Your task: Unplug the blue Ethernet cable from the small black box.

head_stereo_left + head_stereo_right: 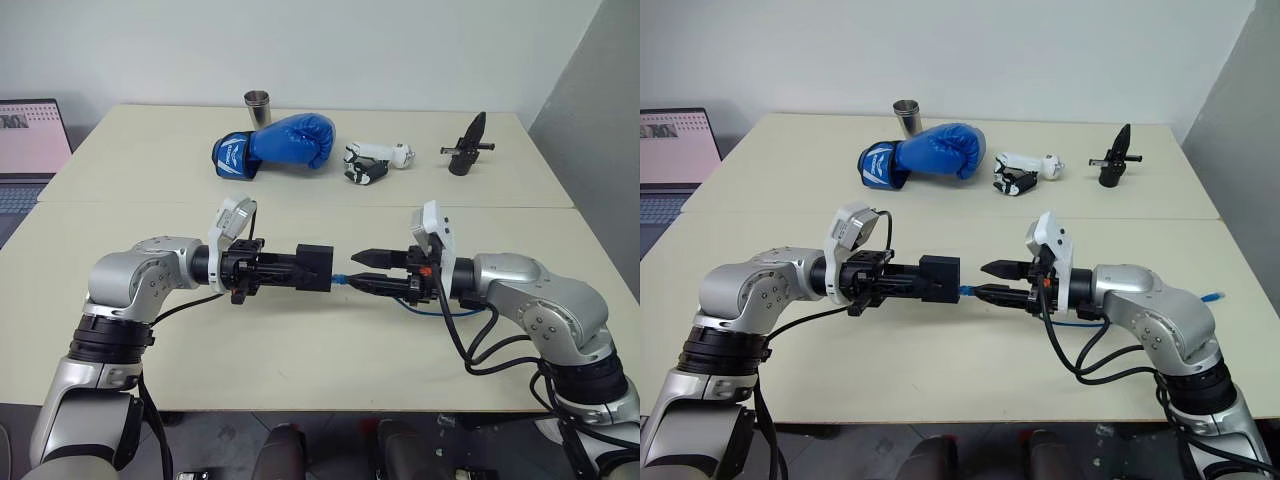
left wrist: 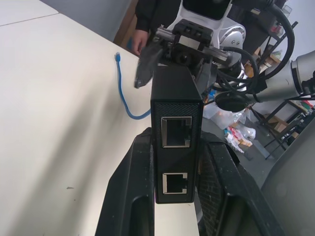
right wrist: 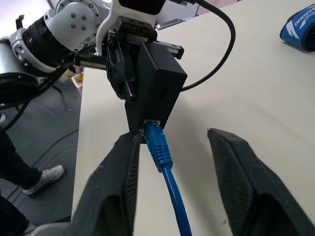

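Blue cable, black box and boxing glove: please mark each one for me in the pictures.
blue cable [image 3: 158,142], right wrist view, on its plug at the box.
black box [image 3: 160,86], right wrist view, on its side face.
boxing glove [image 1: 290,138], left eye view, on its blue padded body.

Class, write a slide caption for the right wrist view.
Open right gripper beside the blue cable, plugged into the black box.

White lettering on the blue boxing glove's [image 1: 277,143] cuff and lines on the laptop screen [image 1: 30,136], both too small to read.
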`<state>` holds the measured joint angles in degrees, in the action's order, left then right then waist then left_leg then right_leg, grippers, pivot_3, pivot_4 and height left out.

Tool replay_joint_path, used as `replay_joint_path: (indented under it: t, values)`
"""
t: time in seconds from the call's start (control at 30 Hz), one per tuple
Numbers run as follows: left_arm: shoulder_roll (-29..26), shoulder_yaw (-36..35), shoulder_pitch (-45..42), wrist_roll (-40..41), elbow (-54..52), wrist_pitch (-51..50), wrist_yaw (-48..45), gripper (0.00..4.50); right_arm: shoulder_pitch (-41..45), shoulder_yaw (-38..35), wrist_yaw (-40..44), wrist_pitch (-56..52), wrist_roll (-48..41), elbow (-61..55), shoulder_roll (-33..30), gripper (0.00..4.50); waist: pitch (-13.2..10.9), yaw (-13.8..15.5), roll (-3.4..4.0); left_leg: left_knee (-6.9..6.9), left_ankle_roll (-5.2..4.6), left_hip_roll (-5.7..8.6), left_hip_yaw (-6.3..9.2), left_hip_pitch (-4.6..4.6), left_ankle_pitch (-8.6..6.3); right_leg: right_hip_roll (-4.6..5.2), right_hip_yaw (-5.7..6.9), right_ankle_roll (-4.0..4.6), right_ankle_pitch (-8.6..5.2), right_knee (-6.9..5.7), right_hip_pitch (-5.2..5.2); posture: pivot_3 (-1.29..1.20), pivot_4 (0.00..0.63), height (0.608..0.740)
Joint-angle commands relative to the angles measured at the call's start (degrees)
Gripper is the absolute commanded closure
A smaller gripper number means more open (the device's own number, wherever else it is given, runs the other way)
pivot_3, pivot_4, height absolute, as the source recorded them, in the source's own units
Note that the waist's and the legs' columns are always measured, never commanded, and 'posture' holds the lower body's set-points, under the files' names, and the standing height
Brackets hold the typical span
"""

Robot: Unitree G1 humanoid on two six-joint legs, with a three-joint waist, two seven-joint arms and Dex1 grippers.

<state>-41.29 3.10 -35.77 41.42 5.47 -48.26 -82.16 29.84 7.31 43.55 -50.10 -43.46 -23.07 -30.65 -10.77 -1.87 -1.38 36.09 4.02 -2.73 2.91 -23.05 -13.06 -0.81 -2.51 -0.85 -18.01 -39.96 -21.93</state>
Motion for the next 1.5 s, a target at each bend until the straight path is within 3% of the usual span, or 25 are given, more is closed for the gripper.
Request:
replay_joint_path:
  t: [0.03,0.4,1.13,1.5]
  values:
    - [-0.39,-1.0,-1.25,0.11,-0.44,0.94,-1.15,3.72,0.32,-2.39,-0.41,-2.29,-3.47,-0.68,0.99,1.31,0.0,0.0,0.0,0.0,0.0,0.0,0.0,0.0,0.0,0.0,0.0,0.0,0.0,0.0,0.0,0.0,0.15,0.74]
    - [-0.52,-0.75,-1.73,-0.62,-0.38,0.87,-1.86,3.72,0.91,-1.64,-1.61,-4.77,-3.85,1.66,4.52,1.31,0.0,-0.03,0.0,0.0,0.0,-0.01,0.0,-0.09,0.0,-0.02,-0.01,-0.02,-0.01,-0.01,-0.11,0.0,0.15,0.74]
    - [0.61,-0.84,-1.99,-0.79,-0.78,0.62,-1.06,3.72,2.43,-0.22,-1.14,-6.12,-2.93,3.37,5.29,1.31,0.0,-0.02,0.0,0.01,0.0,-0.01,0.01,-0.32,0.0,-0.02,0.02,0.05,0.03,-0.01,-0.32,0.0,0.15,0.74]
    - [0.41,-0.25,-1.71,-1.08,-1.35,0.68,-1.77,3.72,2.8,-0.86,-0.15,-7.52,-4.8,3.54,5.26,3.52,0.0,-0.03,0.0,0.01,0.0,-0.01,0.01,-0.33,0.0,-0.02,0.02,0.05,0.03,-0.01,-0.32,0.0,0.15,0.74]
